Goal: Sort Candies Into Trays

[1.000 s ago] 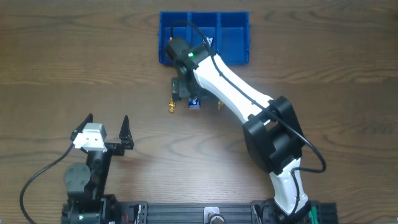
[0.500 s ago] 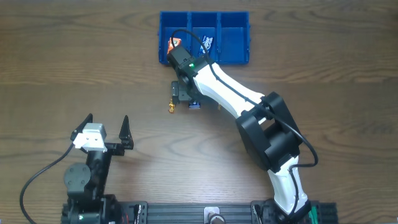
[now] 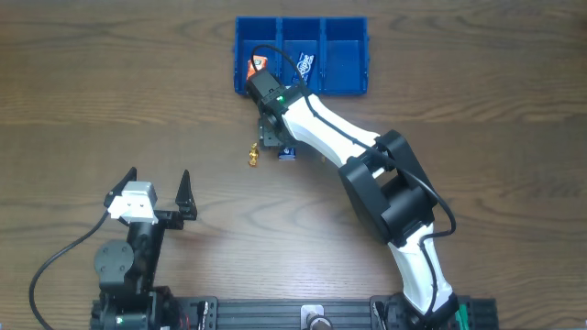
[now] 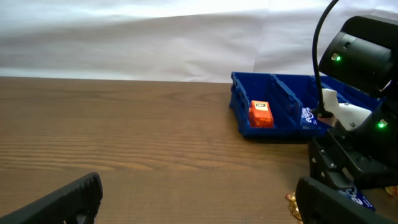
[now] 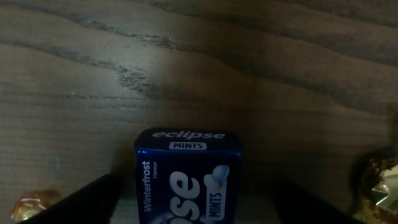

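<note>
A blue tray (image 3: 358, 57) with three compartments lies at the table's far side. Its left compartment holds an orange candy (image 3: 258, 64), and the middle one holds a blue-and-white candy (image 3: 306, 64). Just in front of the tray, my right gripper (image 3: 272, 137) hangs low over a dark blue mint box (image 5: 188, 177). It is open, with the box lying on the wood between its fingers (image 5: 81, 200). A gold-wrapped candy (image 3: 253, 156) lies to the left of the box, and another gold candy (image 5: 378, 179) lies on its other side. My left gripper (image 3: 158, 188) stands open and empty near the front left.
In the left wrist view, the tray (image 4: 244, 118), the orange candy (image 4: 260, 114) and the right arm's black wrist (image 4: 348, 158) stand ahead to the right. Bare wooden table lies between the left gripper and the candies.
The right arm has shifted slightly left and toward the tray's front, uncovering the orange candy in the left compartment. Its link now covers the gold candy right of the box. The left arm has not moved.
</note>
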You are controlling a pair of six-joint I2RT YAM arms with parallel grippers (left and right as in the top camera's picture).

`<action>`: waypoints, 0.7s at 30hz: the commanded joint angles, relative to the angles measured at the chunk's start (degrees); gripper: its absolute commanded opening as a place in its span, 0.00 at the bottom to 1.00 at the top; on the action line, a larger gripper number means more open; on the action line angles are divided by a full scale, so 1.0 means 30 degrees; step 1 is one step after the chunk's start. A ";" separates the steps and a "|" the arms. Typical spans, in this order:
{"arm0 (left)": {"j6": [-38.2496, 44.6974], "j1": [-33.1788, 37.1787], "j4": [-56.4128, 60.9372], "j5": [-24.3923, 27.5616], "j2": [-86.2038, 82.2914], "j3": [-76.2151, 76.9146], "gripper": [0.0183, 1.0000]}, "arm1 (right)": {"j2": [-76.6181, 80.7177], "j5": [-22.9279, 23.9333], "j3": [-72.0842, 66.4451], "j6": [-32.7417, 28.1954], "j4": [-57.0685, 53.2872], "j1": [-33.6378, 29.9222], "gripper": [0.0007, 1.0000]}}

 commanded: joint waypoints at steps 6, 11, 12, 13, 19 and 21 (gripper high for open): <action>0.0270 0.0073 -0.0641 0.0466 -0.0124 -0.0357 1.00 | 0.0372 0.0321 -0.0015 -0.0117 -0.0036 -0.0102 0.40; 0.0270 0.0073 -0.0641 0.0466 -0.0124 -0.0357 1.00 | 0.0364 0.0255 -0.0015 -0.0102 -0.0036 -0.0095 0.24; 0.0270 0.0073 -0.0641 0.0466 -0.0124 -0.0357 1.00 | 0.0350 0.0248 0.0073 -0.0102 -0.0131 -0.0095 0.23; 0.0270 0.0073 -0.0641 0.0466 -0.0124 -0.0357 1.00 | 0.0342 0.0255 0.0197 -0.0102 -0.0291 -0.0102 0.21; 0.0270 0.0073 -0.0641 0.0466 -0.0124 -0.0357 1.00 | -0.1479 0.0976 0.2987 -0.0146 -0.3016 -0.0102 0.18; 0.0270 0.0073 -0.0641 0.0466 -0.0124 -0.0357 1.00 | -0.1887 0.1785 0.5093 -0.0291 -0.4721 -0.0102 0.18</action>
